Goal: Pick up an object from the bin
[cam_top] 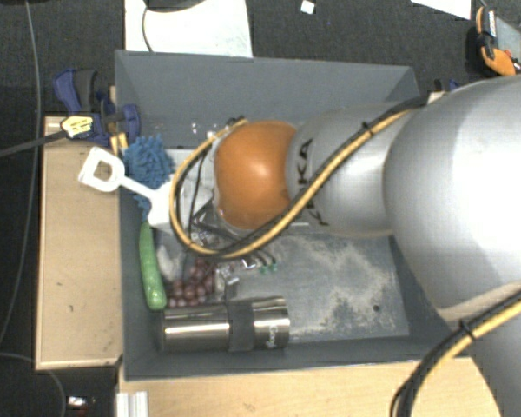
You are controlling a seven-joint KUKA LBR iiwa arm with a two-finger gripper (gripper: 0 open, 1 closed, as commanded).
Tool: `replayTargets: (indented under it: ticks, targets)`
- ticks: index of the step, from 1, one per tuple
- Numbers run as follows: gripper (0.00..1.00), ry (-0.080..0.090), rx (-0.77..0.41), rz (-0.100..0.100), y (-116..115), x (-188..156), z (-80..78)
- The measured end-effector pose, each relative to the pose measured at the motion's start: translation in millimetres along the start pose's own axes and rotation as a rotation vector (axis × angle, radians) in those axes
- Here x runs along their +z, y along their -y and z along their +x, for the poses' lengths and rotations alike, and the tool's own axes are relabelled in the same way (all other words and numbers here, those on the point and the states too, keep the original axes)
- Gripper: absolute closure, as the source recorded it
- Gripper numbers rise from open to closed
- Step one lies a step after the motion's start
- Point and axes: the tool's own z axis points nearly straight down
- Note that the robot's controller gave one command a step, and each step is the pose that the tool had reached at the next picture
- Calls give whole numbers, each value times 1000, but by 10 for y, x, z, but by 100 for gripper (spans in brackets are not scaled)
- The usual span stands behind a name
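Dark-red beads are lying heaped just beside the steel cylinder, and the gripper is hanging close over them, probably so as to descend straight; open or closed, I cannot tell.

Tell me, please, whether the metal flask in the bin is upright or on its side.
On its side: the metal flask lies lengthwise on the bin floor, along its near wall.

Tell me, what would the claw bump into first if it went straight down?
Most likely the bunch of small dark purple grapes, lying just below the claw. The orange wrist cover hides how close it is, so I can't be sure.
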Motion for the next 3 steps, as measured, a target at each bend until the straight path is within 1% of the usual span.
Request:
replayTargets:
  ticks: [1,2,3]
  targets:
    - [0,6,-93,2,-34,-11,-6]
    - [100,1,1,-1,3,-1,-2]
    - [100,1,2,-1,2,-1,-2]
